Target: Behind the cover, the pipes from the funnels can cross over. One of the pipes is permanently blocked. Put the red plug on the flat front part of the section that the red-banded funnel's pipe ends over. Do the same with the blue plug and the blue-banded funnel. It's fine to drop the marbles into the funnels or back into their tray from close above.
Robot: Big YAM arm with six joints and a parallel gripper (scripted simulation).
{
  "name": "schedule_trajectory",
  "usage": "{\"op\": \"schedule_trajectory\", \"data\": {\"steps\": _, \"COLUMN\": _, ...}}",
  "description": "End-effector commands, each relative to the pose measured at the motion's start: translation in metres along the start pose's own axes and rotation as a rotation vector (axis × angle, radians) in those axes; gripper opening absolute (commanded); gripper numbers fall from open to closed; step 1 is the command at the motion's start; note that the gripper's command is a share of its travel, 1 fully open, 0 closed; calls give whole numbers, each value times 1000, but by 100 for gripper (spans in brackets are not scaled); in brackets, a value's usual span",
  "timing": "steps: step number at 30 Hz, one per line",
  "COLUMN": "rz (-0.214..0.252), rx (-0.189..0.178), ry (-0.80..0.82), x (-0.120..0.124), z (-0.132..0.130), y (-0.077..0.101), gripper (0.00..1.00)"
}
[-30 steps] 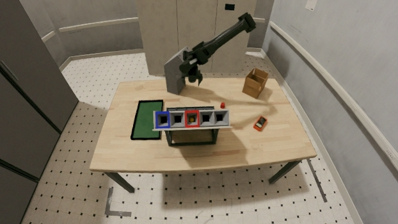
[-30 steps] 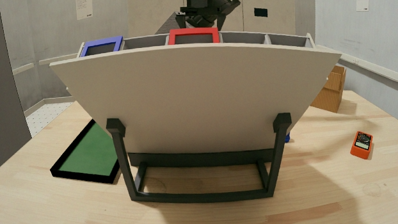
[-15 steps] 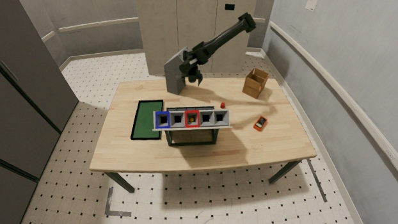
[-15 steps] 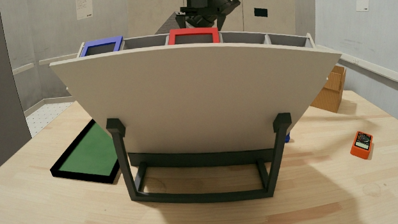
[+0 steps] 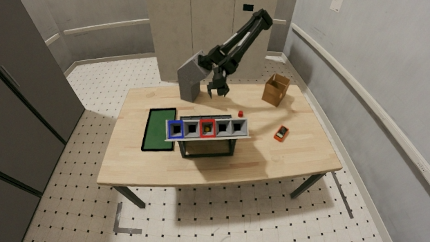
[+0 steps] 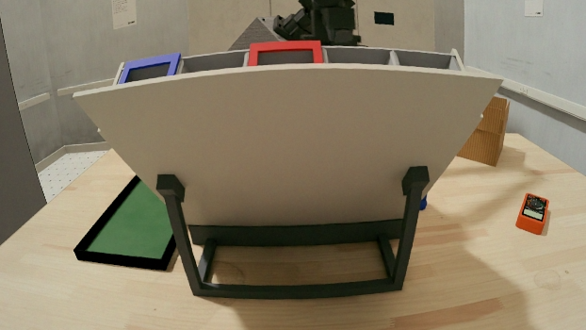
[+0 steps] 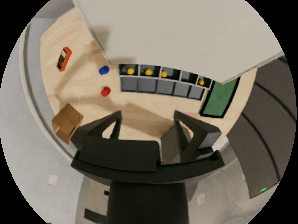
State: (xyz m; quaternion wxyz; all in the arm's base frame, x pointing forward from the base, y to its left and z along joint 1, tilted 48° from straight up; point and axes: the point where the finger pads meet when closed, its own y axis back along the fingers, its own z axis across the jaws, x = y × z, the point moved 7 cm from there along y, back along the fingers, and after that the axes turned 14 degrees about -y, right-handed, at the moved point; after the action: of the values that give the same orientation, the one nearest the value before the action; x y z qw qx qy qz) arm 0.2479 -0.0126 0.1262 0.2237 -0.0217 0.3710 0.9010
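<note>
The funnel row stands on a dark stand at mid table. The blue-banded funnel [image 5: 176, 128] is at its left end. The red-banded funnel [image 5: 207, 128] is in the middle, with a yellow marble [image 5: 207, 129] in its mouth. A pale cover [image 6: 287, 141] hides the pipes. In the wrist view the sectioned tray [image 7: 162, 79] under the cover shows yellow marbles in several back compartments and bare grey flat fronts. The red plug [image 5: 240, 113] [image 7: 105, 91] and the blue plug [image 7: 103, 68] [image 6: 422, 203] stand on the table beside the stand. My gripper [image 5: 218, 90] is open and empty, in the air behind the funnels.
A green tray with a black rim [image 5: 159, 128] lies left of the stand. A cardboard box [image 5: 275, 89] stands at the back right. An orange device [image 5: 281, 133] lies right of the stand. The grey arm base block [image 5: 190, 77] is at the back.
</note>
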Motion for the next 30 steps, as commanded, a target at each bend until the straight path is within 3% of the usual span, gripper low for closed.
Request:
{"op": "schedule_trajectory", "data": {"steps": 1, "rz": -53, "rx": 23, "ry": -113, "x": 3, "z": 25, "y": -24, "gripper": 87}}
{"op": "schedule_trajectory", "data": {"steps": 4, "rz": -53, "rx": 23, "ry": -113, "x": 10, "z": 47, "y": -44, "gripper": 87}}
{"op": "schedule_trajectory", "data": {"steps": 23, "rz": -22, "rx": 17, "ry": -90, "x": 12, "z": 60, "y": -55, "gripper": 87}}
{"op": "schedule_trajectory", "data": {"steps": 30, "rz": -21, "rx": 19, "ry": -83, "x": 47, "z": 111, "y": -84, "gripper": 87}}
